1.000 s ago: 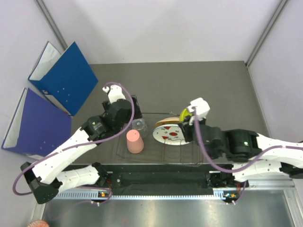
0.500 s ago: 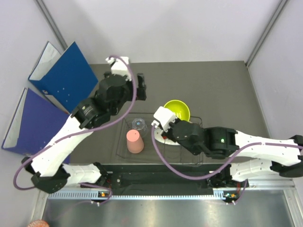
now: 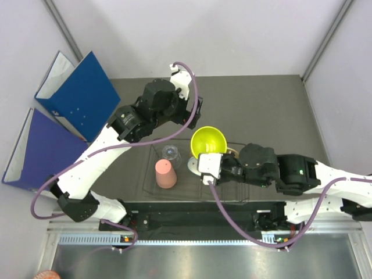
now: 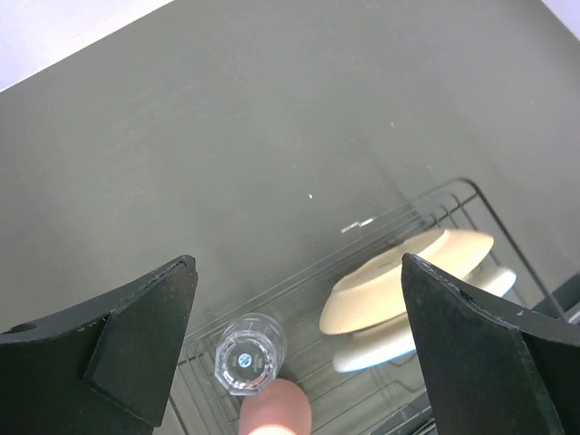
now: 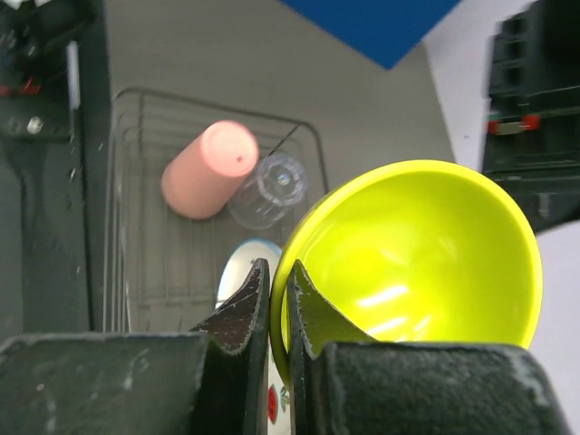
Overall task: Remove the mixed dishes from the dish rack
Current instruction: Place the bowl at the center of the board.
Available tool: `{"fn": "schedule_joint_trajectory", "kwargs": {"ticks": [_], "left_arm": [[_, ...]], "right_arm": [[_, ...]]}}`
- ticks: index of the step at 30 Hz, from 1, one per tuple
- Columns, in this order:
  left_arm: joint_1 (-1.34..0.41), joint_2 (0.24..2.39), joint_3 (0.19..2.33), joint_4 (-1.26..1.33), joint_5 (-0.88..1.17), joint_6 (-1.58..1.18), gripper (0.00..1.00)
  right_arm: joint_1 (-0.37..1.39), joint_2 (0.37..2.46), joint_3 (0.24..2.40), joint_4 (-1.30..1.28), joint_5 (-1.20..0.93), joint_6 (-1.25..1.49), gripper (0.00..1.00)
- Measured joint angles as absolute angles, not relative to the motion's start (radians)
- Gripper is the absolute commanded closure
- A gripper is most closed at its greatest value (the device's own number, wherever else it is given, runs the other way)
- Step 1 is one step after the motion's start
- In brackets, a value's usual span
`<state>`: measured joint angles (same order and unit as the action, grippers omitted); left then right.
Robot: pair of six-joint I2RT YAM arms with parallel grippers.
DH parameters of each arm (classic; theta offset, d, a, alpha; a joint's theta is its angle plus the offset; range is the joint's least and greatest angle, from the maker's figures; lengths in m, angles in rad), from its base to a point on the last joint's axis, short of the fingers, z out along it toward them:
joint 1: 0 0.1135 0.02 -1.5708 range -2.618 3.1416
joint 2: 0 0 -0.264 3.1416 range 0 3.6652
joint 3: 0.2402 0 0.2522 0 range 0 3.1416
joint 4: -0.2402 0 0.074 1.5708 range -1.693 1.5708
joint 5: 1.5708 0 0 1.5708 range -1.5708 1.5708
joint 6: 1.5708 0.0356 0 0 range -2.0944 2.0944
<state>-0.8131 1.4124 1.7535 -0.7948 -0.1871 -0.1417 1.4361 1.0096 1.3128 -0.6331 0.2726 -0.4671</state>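
Right wrist view puts the bowl (image 5: pixel 417 263) front and centre: lime-green, tipped on edge with its hollow open to the camera, and hanging in the air above the rack (image 5: pixel 145 263) rather than resting in it. The right fingers (image 5: pixel 245 308) are closed tight on its rim, one inside and one outside the wall, so the whole bowl is carried by that one thin pinch. Below it in the rack stand the cup (image 5: pixel 207 169), upside down, and the tumbler (image 5: pixel 269 190) just beside it, with the tan plate (image 4: pixel 408 281) leaning over the white plate (image 4: pixel 390 349) at the other end. The step in hand looks like passing the bowl to the left gripper. A rim grip like this lets a bowl swing, so the move is best made slowly and without sharp wrist turns. The bowl should be lifted well clear of the dividers and the plate edges before it travels sideways. The left fingers (image 4: pixel 136 335) are spread fully wide and hold nothing, hovering over the far side of the rack close behind the bowl, so the path probably runs towards that arm. Hold the bowl steady until the left fingers have closed on it, and only then let go.
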Motion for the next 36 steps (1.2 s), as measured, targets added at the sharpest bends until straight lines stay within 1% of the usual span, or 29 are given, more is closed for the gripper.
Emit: {"fn": "schedule_joint_trajectory", "kwargs": {"ticks": [3, 5, 8, 13, 18, 27, 36], "left_arm": [[-0.809, 1.388, 1.726, -0.789, -0.165, -0.118, 0.1], [-0.806, 1.379, 1.726, -0.787, -0.15, -0.097, 0.2], [-0.806, 1.375, 1.728, -0.788, -0.145, -0.076, 0.26], [-0.806, 1.374, 1.751, -0.817, -0.119, -0.074, 0.26], [-0.806, 1.352, 1.748, -0.859, -0.071, -0.085, 0.23], [-0.806, 1.267, 1.662, -0.899, 0.052, -0.114, 0.23], [-0.806, 1.255, 1.567, -0.899, 0.124, -0.121, 0.24]], "right_arm": [[1.436, 1.028, 1.307, -0.677, 0.225, -0.492, 1.0], [1.436, 1.039, 1.295, -0.694, 0.204, -0.504, 1.0], [1.427, 1.063, 1.274, -0.717, 0.171, -0.521, 1.0], [1.354, 1.095, 1.259, -0.728, 0.122, -0.545, 1.0], [1.312, 1.096, 1.256, -0.72, 0.107, -0.572, 1.0], [1.288, 1.131, 1.256, -0.695, 0.107, -0.607, 1.0], [1.266, 1.169, 1.257, -0.662, 0.105, -0.622, 1.0]]}}
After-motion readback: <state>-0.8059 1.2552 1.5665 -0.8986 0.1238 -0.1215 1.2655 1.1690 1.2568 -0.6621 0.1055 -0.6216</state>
